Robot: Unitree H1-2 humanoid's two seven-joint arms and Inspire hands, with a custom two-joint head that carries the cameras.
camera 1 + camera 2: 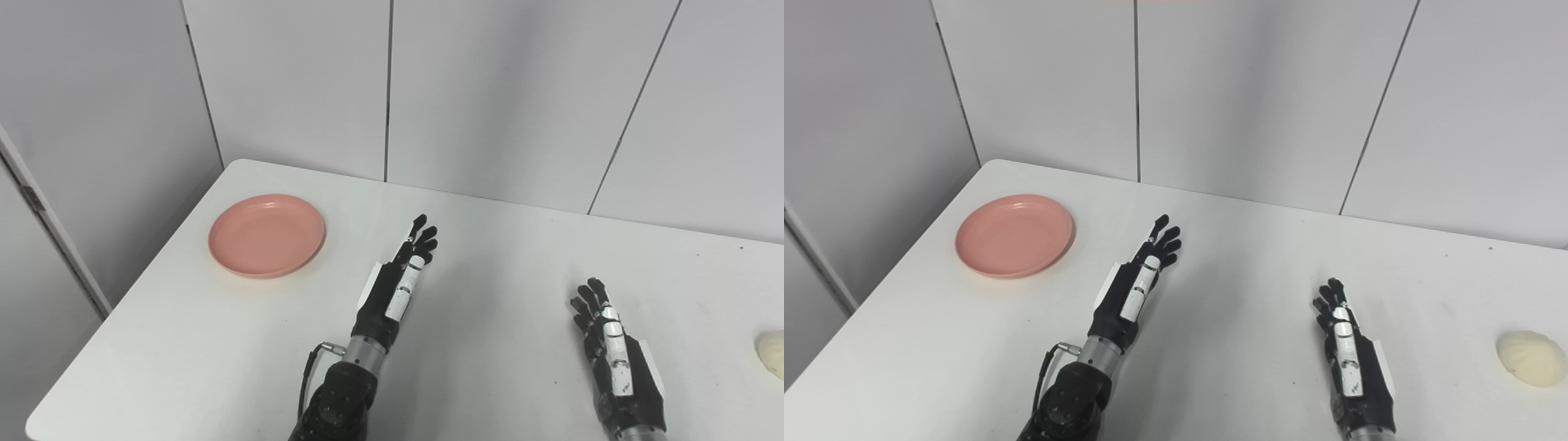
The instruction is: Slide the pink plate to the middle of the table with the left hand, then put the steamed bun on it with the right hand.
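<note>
The pink plate (267, 234) lies empty at the far left of the white table (490, 275), near its left edge. The cream steamed bun (1531, 358) sits at the right edge of the table; in the left eye view only a sliver of it (773, 353) shows. My left hand (401, 278) is open and empty, fingers stretched forward, to the right of the plate and apart from it. My right hand (612, 349) is open and empty, to the left of the bun and apart from it.
Grey wall panels (392, 92) stand right behind the table's far edge. The table's left edge runs close to the plate. The table's rounded far left corner (236, 164) is close to the wall.
</note>
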